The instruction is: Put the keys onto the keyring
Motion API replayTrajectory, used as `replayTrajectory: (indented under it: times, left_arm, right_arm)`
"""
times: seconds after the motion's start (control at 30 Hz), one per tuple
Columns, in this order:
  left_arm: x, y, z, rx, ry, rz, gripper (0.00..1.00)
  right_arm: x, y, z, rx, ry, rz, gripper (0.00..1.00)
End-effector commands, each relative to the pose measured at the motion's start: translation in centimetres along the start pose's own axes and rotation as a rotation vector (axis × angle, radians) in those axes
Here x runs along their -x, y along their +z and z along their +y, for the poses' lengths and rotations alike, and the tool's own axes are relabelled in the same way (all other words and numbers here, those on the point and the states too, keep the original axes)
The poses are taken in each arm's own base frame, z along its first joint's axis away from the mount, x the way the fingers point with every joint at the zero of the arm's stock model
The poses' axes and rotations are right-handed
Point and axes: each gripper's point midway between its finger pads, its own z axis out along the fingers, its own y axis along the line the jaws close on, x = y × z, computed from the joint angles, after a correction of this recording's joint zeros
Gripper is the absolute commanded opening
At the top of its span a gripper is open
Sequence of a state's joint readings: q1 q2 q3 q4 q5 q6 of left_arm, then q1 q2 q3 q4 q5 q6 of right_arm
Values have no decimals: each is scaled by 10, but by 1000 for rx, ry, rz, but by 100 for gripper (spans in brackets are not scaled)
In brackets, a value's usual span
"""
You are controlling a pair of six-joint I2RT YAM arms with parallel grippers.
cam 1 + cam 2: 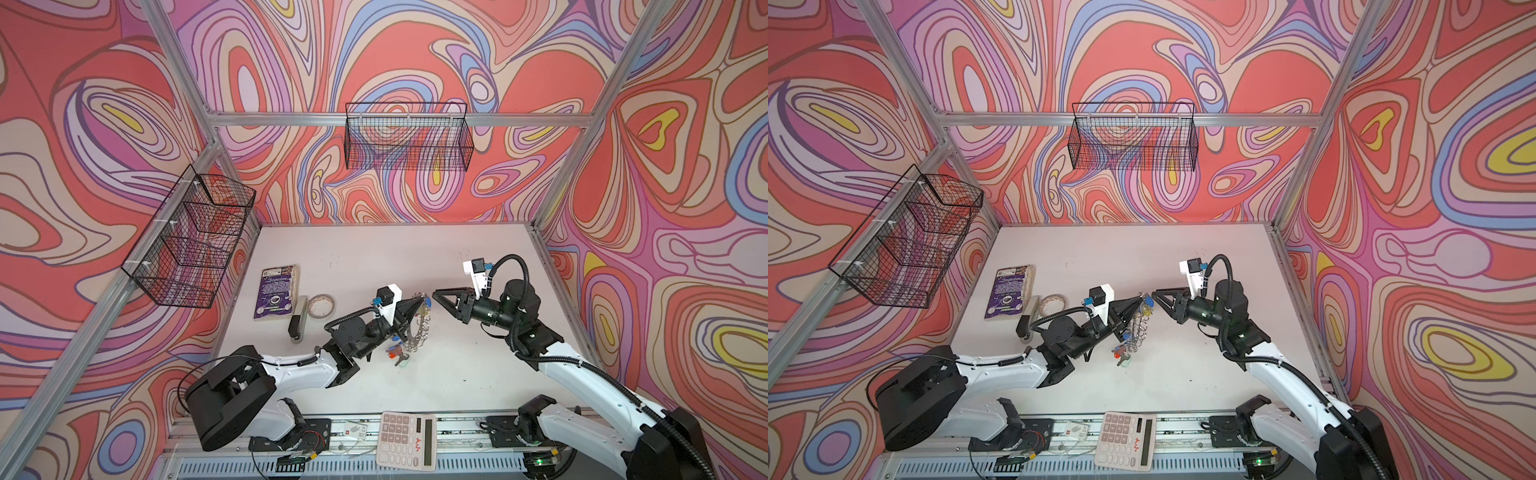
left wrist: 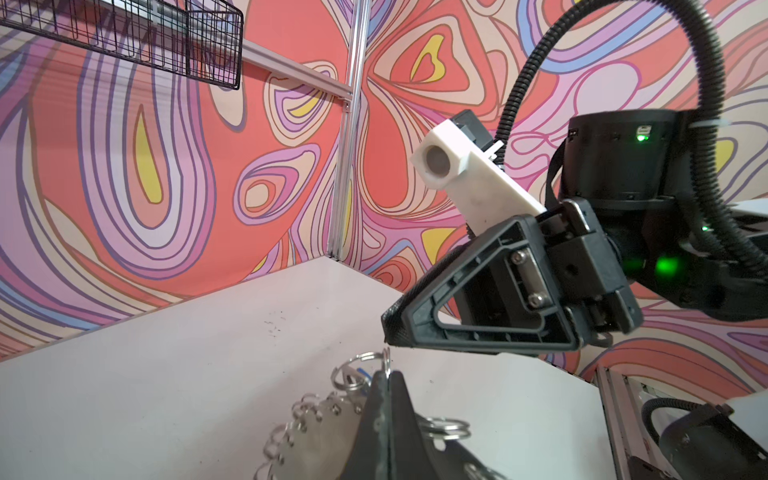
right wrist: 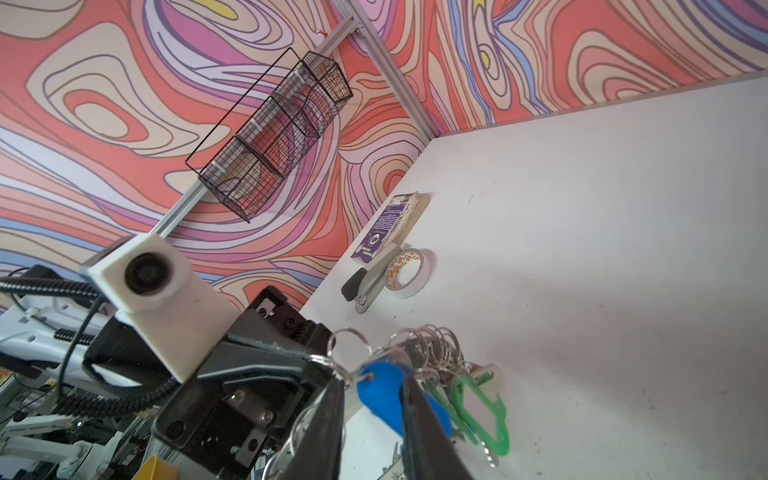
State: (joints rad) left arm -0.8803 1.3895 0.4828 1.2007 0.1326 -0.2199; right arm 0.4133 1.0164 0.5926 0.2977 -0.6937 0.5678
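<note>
- Keyring [image 2: 328,432] hung upright, clear of the table [image 1: 457,365]. Its rim was pinched in the left gripper [image 2: 387,380], jaws fully closed on it. I judged that hold was meant to present the rim's small rings to the other arm.
- Keys [image 1: 397,354] w/ red, blue & green tags dangled from the low part of the rim, below the left gripper's tips. Couldn't tell if they brushed the table.
- Right gripper [image 1: 435,295] sat tip-to-tip w/ the left, just beside the rim's top. Jaws were a narrow way apart, nothing clamped as far as I could tell.
- Right wrist view alone showed a blue tag [image 3: 382,395] just beyond that narrow gap, hooked on a split ring [image 3: 347,349], w/ a green tag [image 3: 484,411] just past the tips. Too small in the top views.
- Left wrist view alone showed the rim's holes and the right tip hovering near a ring by the left fingers; contact unclear.
- The top views gave the layout: tape roll [image 1: 321,306], stapler [image 1: 298,321] & book [image 1: 276,293] lay well apart, off the left gripper's wrist side.
</note>
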Motion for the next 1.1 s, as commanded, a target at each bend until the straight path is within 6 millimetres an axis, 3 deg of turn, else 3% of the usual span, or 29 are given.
replayTrajectory:
  times: [0.0, 0.27, 0.6, 0.8, 1.0, 1.07]
  left_arm:
    - [57, 6, -16, -86, -33, -172, 0]
    - [55, 3, -19, -108, -50, -164, 0]
    - [56, 9, -18, -136, -96, -156, 0]
    - [45, 8, -17, -157, -133, -119, 0]
    - [45, 2, -12, -144, -152, -118, 0]
    - [31, -5, -9, -135, -161, -83, 0]
  right_arm:
    - [6, 0, 22, 120, -63, -7, 27]
    - [-3, 7, 28, 224, -41, 26, 27]
    - [-7, 9, 25, 230, -42, 44, 22]
    - [-8, 8, 26, 245, -31, 32, 16]
    - [-8, 2, 36, 294, -27, 16, 20]
    - [-5, -1, 38, 302, -28, 2, 21]
